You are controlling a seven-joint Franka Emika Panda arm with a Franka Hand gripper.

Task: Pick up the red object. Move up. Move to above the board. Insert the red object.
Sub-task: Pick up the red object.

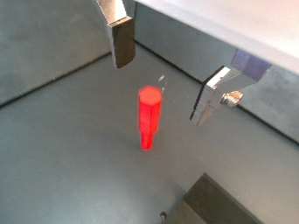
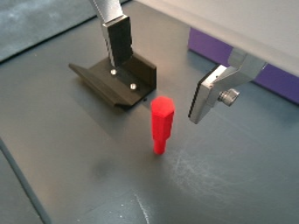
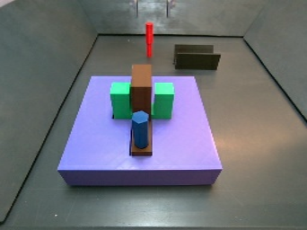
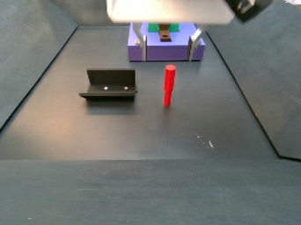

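Both wrist views show me the gripper [image 2: 163,70] spread wide, grasping nothing, above the upright red object [image 2: 160,125] mid-floor beside the fixture [image 2: 114,80].

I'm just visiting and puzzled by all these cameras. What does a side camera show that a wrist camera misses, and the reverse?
Only in a side view: the green blocks and the blue peg.

Only in a wrist view: the silver fingers up close, one on each side of the peg, not touching it.

Both show the red object standing upright on the floor and the fixture. The gripper hangs above the red peg, jaws open.
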